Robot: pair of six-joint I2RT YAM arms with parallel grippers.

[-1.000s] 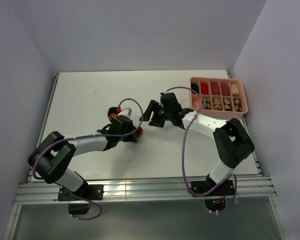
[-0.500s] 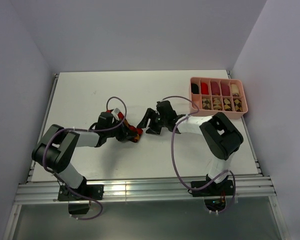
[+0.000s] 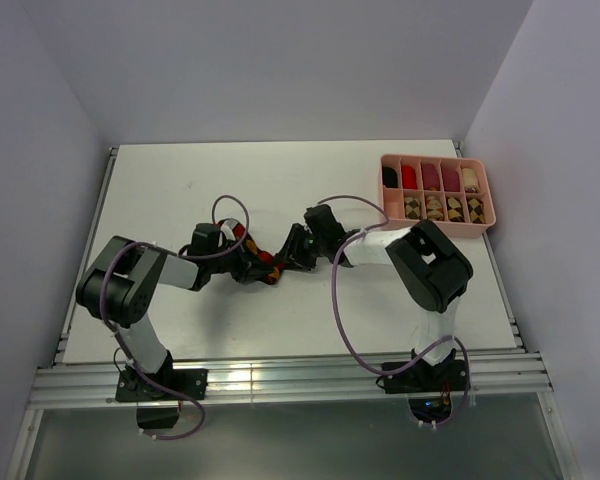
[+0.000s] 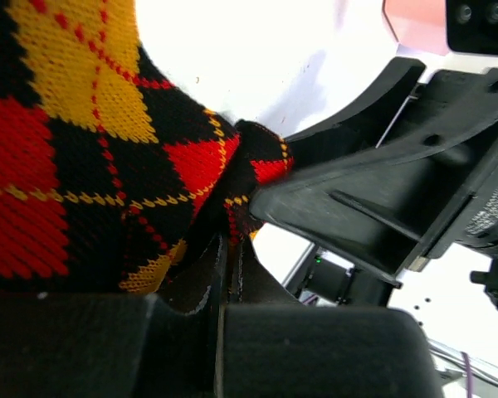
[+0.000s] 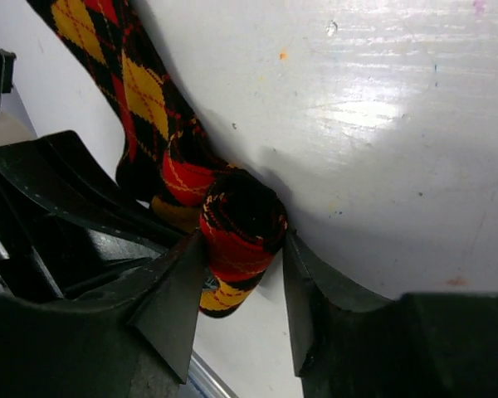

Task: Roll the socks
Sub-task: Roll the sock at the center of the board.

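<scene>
- White table (image 3: 180, 190) under pale walls fills the overhead view. A pink tray (image 3: 492, 205) of rolled socks sits at the upper right of that frame, well apart from the work.
- One black, red and orange argyle sock (image 3: 265, 265) lies on the table at the centre of the overhead frame, between my two arms.
- My left fingers (image 4: 315, 352) are clenched on the sock. In the left wrist view the fabric disappears into the thin seam between them at the bottom of the frame.
- My right fingers (image 5: 178, 303) bracket the rolled end (image 5: 241, 228), a short tube of fabric at the centre of the right wrist view. Both seem to touch it, so I judge this a light grasp on the roll.
- The step in hand, as I read it, is to close my right fingers on this roll so that my left can let go.
- To do it well, I would keep the left clamp firm until the right fingers have hold of the roll.
- I would squeeze the roll only enough to carry it, without crushing it flat.
- Space is tight. One right finger fills the right half of the left wrist view, just beside the sock's fold, so the two sets of fingers could collide.
- I judge the left fingers must let go once the right ones have hold.
</scene>
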